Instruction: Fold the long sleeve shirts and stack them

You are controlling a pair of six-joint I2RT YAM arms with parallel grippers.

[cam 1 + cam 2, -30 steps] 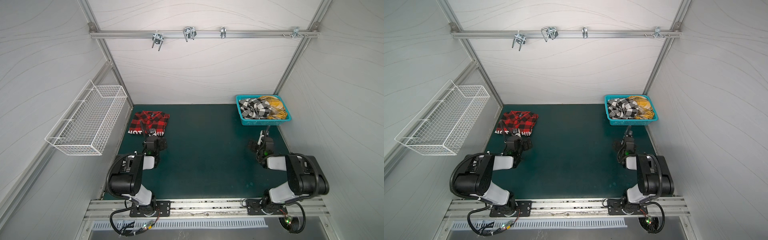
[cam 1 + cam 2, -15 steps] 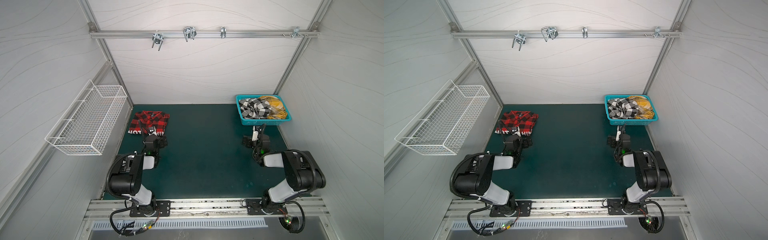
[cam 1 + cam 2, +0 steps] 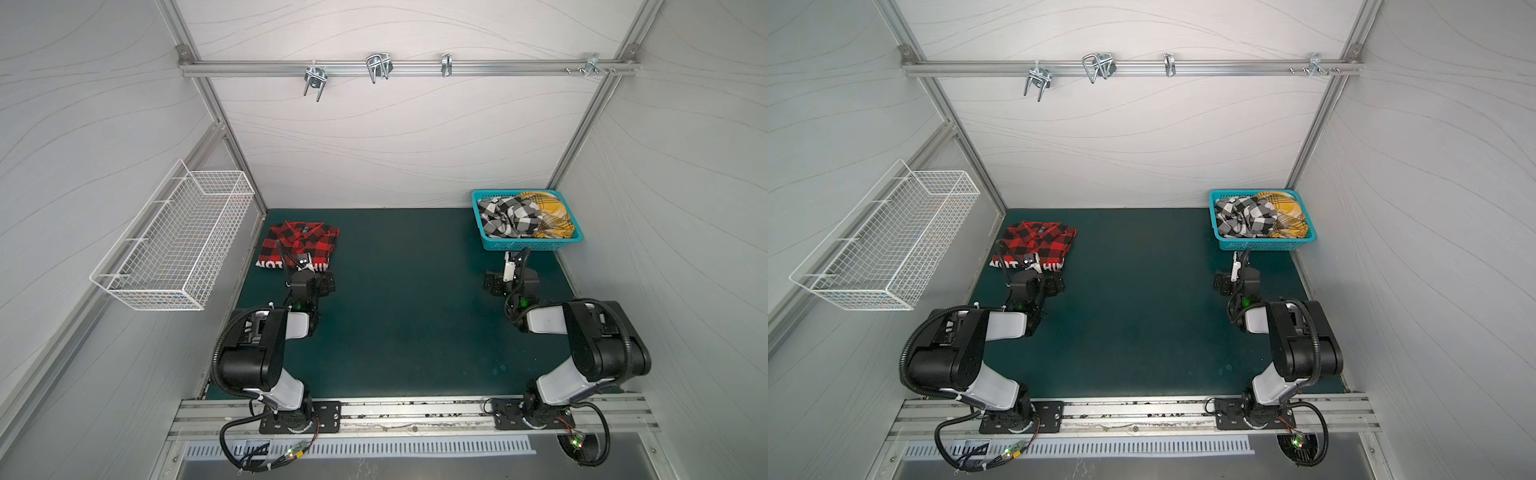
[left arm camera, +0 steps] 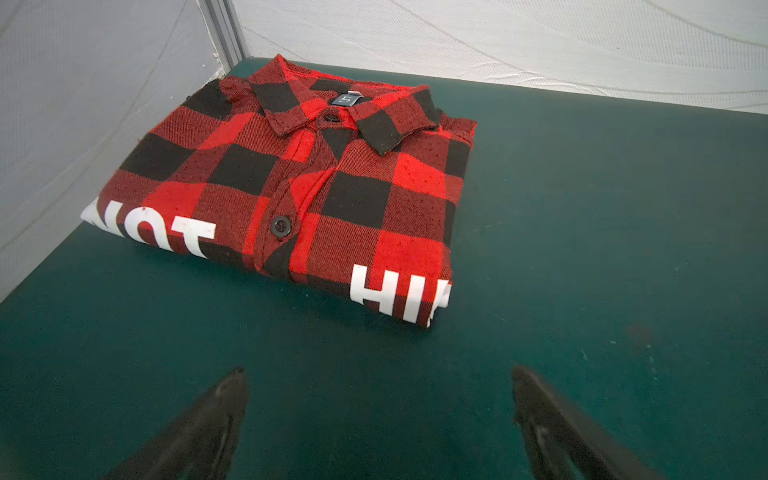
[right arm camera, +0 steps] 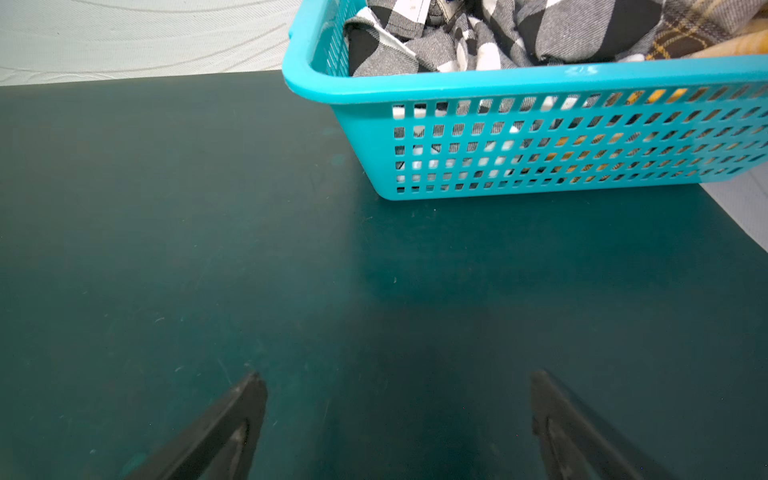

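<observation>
Shirt (image 3: 309,235) folded at left edge — basket (image 3: 534,246) far-right corner, open mat (image 3: 407,299) between

Shirt lettering (image 3: 268,264) partly behind left arm (image 3: 307,285)

The left arm (image 3: 257,345) is folded at the elbow, its forearm reaching forward from the base, and ahead of the wrist (image 3: 305,286) the left gripper (image 4: 377,372) holds its two dark fingers (image 4: 199,432) wide apart. The right arm (image 3: 590,340) is folded likewise; the right gripper (image 5: 395,376) also stands wide open, fingertips (image 5: 245,403) pointing forward and slightly down.
</observation>
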